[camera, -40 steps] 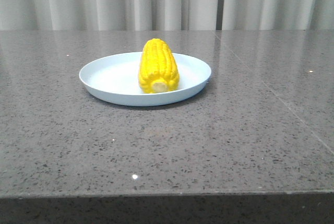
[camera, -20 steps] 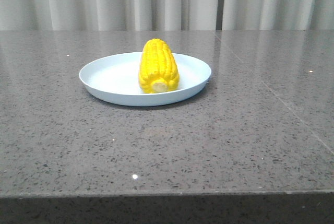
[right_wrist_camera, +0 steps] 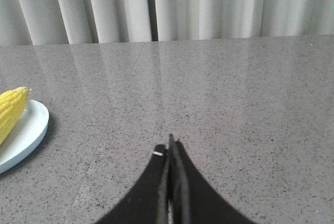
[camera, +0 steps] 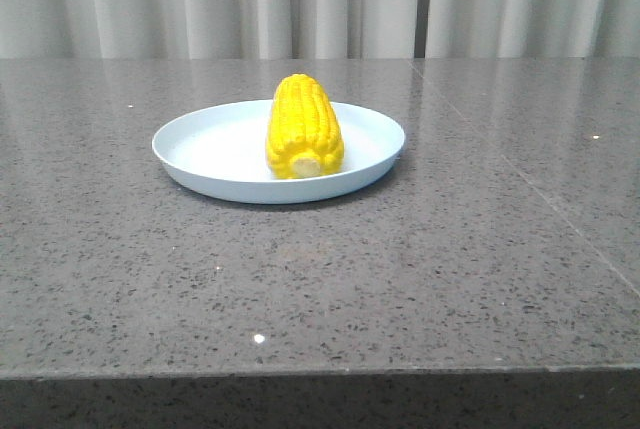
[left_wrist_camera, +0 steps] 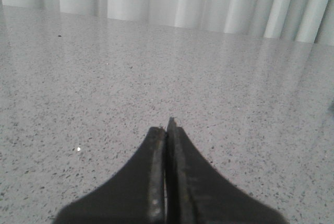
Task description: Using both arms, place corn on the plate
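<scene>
Yellow corn [camera: 303, 129] lengthwise on pale blue plate [camera: 200, 152], grey speckled table [camera: 420, 269].

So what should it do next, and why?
Probably nothing more than keep both arms parked. The corn already lies on the plate, and the fingers of the left gripper and right gripper are shut, empty, away from it.

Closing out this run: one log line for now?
corn: lying on plate | left hand: shut, empty | right hand: shut, empty | both clear of plate
</scene>
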